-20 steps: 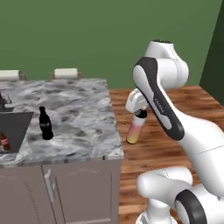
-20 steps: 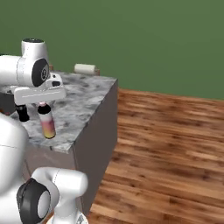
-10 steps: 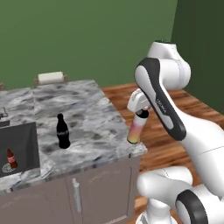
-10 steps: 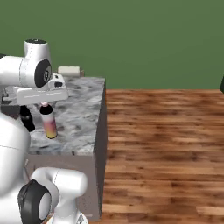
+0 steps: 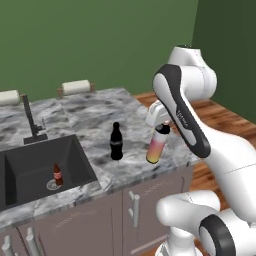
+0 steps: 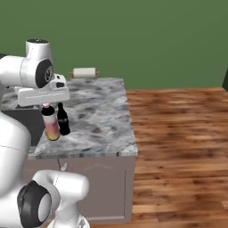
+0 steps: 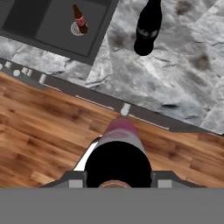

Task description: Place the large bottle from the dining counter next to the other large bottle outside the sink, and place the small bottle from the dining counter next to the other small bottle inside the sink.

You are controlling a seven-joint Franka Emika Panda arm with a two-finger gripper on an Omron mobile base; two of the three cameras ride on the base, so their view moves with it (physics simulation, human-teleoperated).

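Small bottle (image 5: 58,174) inside sink (image 5: 30,165); cola bottle (image 5: 116,142) on surface (image 5: 100,112) right of sink; tall bottle (image 5: 157,146) in tool (image 5: 161,128), right of cola bottle, at surface's front edge.

Legible text — none: the small bottle (image 5: 116,142) in the sink carries a red label band, its white script too blurred to read.

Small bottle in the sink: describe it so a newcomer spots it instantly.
Find the black sink set in the marble counter. On its floor, by the drain, stands the small bottle: dark red-brown, narrow-necked, far shorter than the black cola bottle standing outside the basin.
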